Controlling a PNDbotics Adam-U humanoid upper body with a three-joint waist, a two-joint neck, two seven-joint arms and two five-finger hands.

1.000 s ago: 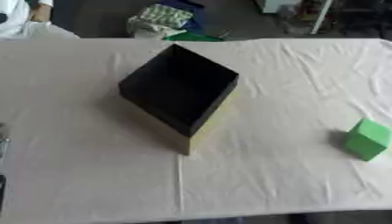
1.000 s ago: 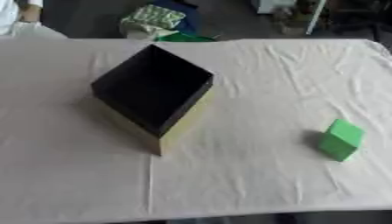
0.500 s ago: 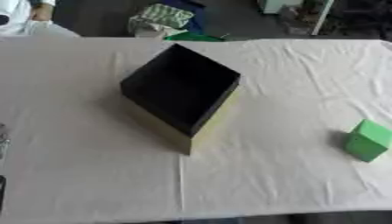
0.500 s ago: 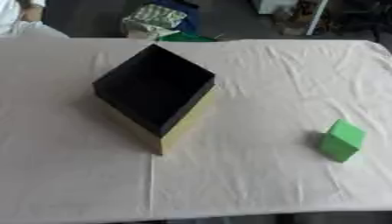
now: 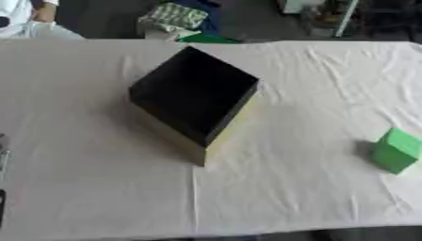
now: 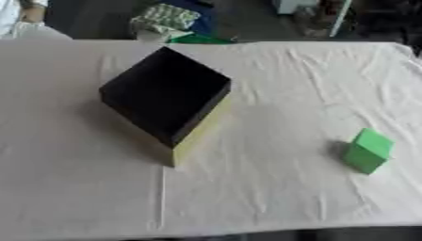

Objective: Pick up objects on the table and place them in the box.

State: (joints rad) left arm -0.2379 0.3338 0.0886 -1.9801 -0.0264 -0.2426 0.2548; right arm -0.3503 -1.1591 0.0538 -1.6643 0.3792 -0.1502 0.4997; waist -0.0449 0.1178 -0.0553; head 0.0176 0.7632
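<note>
On the cloth-covered surface: one box, one cube

Item 1. Box (image 6: 199,128): black inside, pale yellow outer wall, open top, set with one corner toward the near edge. It stands on the white-draped surface (image 5: 99,188), up and to the right of the left hand. Nothing shows inside it.

Item 2. Green cube (image 6: 368,151): lies on the cloth far to the right of that hand, well apart from the box, and nothing touches it.

Item 3. Left hand (image 5: 2,207): only a dark sliver at the lower left edge of the left eye view. Whether its fingers are released or clenched cannot be told.
</note>
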